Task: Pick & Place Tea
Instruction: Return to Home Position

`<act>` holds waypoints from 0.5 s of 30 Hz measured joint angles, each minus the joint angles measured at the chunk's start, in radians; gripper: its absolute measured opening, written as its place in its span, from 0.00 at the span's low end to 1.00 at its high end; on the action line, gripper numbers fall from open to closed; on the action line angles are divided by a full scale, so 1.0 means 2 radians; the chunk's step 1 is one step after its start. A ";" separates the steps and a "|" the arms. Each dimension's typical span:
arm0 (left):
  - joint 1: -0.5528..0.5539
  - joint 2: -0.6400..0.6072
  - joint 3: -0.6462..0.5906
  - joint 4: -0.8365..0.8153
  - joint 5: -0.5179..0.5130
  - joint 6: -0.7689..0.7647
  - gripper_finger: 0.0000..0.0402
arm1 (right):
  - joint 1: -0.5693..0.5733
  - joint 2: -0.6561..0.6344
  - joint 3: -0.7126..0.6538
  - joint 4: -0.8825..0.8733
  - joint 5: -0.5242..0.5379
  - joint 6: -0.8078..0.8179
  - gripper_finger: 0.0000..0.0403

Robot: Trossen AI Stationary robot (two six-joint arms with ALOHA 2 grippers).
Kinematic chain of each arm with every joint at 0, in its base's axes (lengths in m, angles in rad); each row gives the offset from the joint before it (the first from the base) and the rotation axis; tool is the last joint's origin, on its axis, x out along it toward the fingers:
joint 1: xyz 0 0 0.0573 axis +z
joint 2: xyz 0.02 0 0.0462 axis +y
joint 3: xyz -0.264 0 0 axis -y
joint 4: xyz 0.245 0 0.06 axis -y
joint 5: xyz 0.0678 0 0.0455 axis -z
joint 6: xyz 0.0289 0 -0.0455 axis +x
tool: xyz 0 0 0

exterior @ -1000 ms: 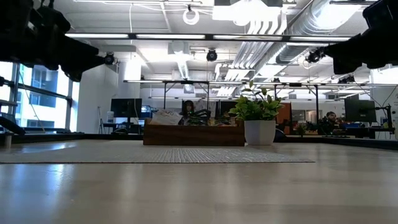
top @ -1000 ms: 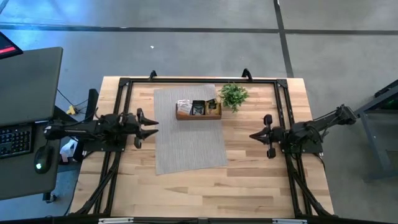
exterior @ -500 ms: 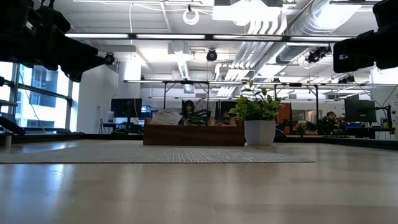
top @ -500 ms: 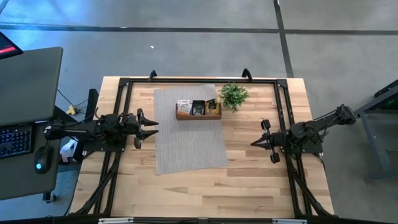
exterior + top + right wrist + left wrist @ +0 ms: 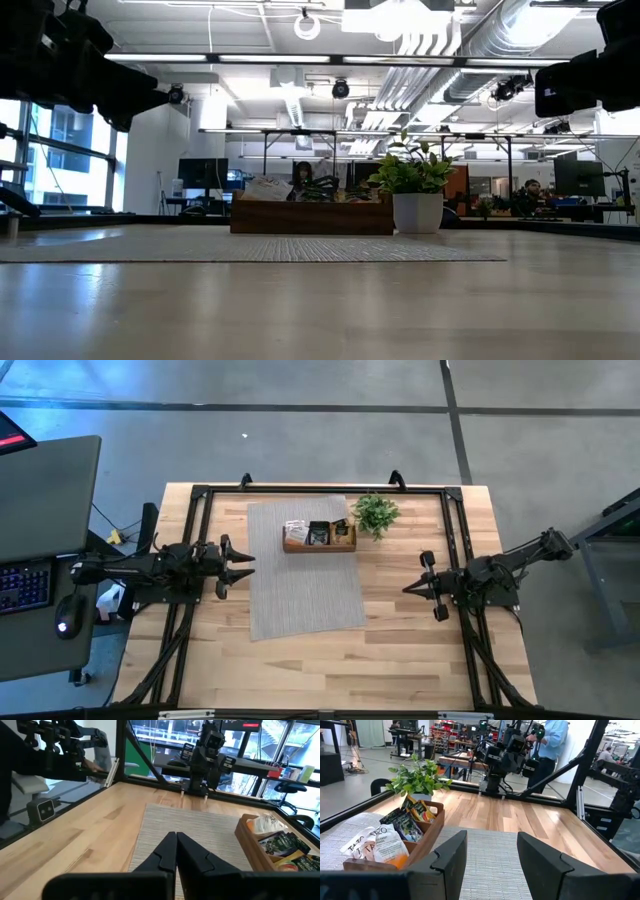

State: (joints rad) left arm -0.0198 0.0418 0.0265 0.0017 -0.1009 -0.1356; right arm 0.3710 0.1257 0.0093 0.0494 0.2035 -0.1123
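Note:
The tea sachets [image 5: 385, 845] stand upright in a small wooden tray [image 5: 320, 537], which rests on the far end of a grey mat [image 5: 303, 568]. Some sachets are white with orange print, some are dark [image 5: 280, 842]. My left gripper [image 5: 243, 560] hovers open at the mat's left edge, pointing level toward the right; in its wrist view nothing sits between its fingers [image 5: 490, 855]. My right gripper [image 5: 408, 589] hovers shut to the right of the mat, pointing level toward the left, with nothing in it [image 5: 176, 837].
A small green potted plant [image 5: 376, 513] stands just right of the tray, off the mat. A black frame [image 5: 200, 495] runs around the table's far, left and right sides. Bare wood [image 5: 400, 650] lies near the front edge. A desk with a keyboard [image 5: 25, 585] stands to the left.
My right gripper has swung a little toward the table's near edge, turning slightly, and stays shut. The tray and the tea have not moved.

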 joint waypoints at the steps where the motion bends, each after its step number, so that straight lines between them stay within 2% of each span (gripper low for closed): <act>1: 0.000 0.000 0.000 0.000 0.000 0.000 0.43 | 0.000 0.000 0.000 0.000 0.000 0.000 0.01; 15: 0.000 0.000 0.000 0.000 0.000 0.000 0.43 | 0.000 0.000 0.000 0.000 0.001 0.000 0.03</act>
State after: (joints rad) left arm -0.0196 0.0418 0.0261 0.0017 -0.1012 -0.1356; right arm 0.3710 0.1257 0.0090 0.0494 0.2062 -0.1120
